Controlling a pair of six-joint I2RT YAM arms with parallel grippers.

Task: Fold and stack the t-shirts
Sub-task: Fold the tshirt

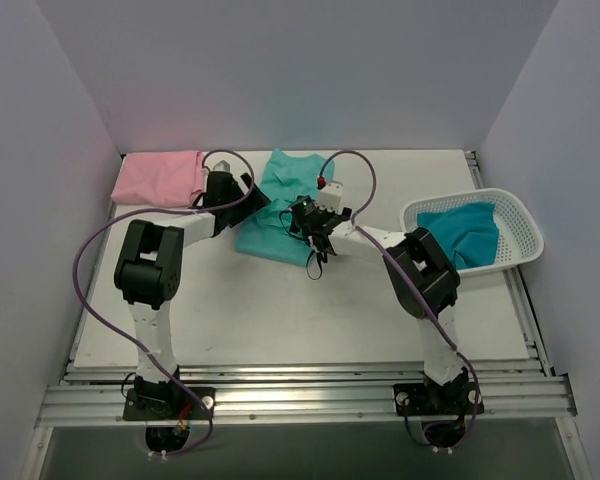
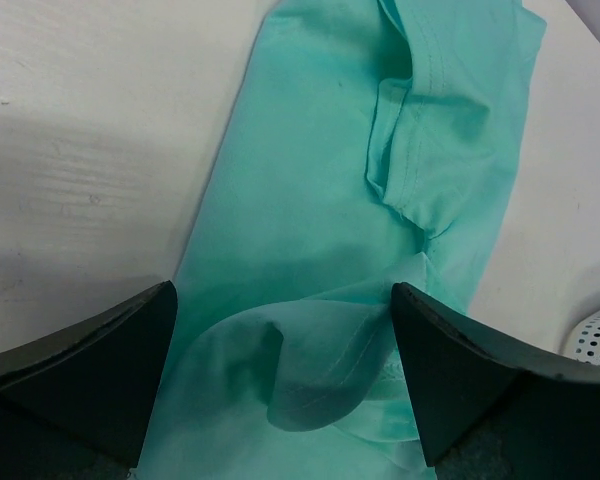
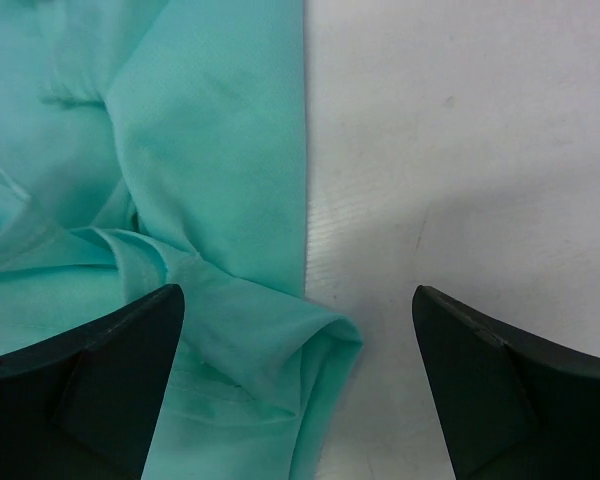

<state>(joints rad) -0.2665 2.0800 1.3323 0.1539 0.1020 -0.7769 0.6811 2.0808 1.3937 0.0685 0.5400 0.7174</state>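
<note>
The left gripper (image 2: 283,290) has its jaws spread wide with nothing pinched between them; its two dark fingers (image 2: 90,370) stand either side of a loose, rumpled fold of the light mint-green t-shirt (image 2: 310,180), and I cannot tell whether the tips touch the cloth. Past that fold the shirt lies flatter, with a sleeve and its stitched hem turned over on top. The right gripper (image 3: 295,295) is also wide open and holds nothing: one finger hangs over the shirt, the other over the bare desk (image 1: 280,310), and the shirt's straight side edge runs up between them, ending in a rolled-over corner close to the jaws. From above, the two grippers sit at opposite sides of this shirt, the left one at its left side, the right one at its right side near the lower hem. The shirt itself lies in the middle of the desk towards the far edge, partly folded lengthwise, its collar pointing to the far edge. The pale pink t-shirt (image 1: 160,178) rests folded in the far left corner, well apart from the mint one. The darker teal t-shirt (image 1: 465,232) lies bunched inside the white mesh basket (image 1: 520,215), which stands at the desk's right edge.
</note>
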